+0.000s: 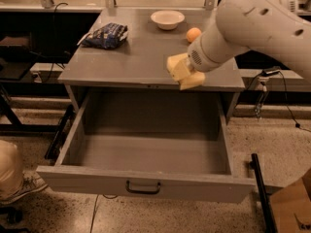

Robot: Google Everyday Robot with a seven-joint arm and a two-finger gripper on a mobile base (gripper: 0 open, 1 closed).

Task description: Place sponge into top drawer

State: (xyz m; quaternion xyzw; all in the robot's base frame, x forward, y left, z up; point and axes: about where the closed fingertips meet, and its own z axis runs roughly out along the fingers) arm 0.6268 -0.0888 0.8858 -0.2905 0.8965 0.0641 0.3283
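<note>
The pale yellow sponge [181,71] is held at the front right edge of the grey cabinet top [131,62], partly overhanging the drawer below. My gripper [191,67] is at the end of the white arm, which comes in from the upper right, and is shut on the sponge; the wrist hides most of its fingers. The top drawer [87,177] is pulled fully out towards the camera. It is empty inside and has a dark bail handle [143,188] at the centre of its front.
On the cabinet top are a white bowl [167,19] at the back, a small orange ball [193,34] behind the arm, and a dark blue bag [106,35] at the left. A person's shoe [22,184] is at the lower left and a cardboard box [291,208] at the lower right.
</note>
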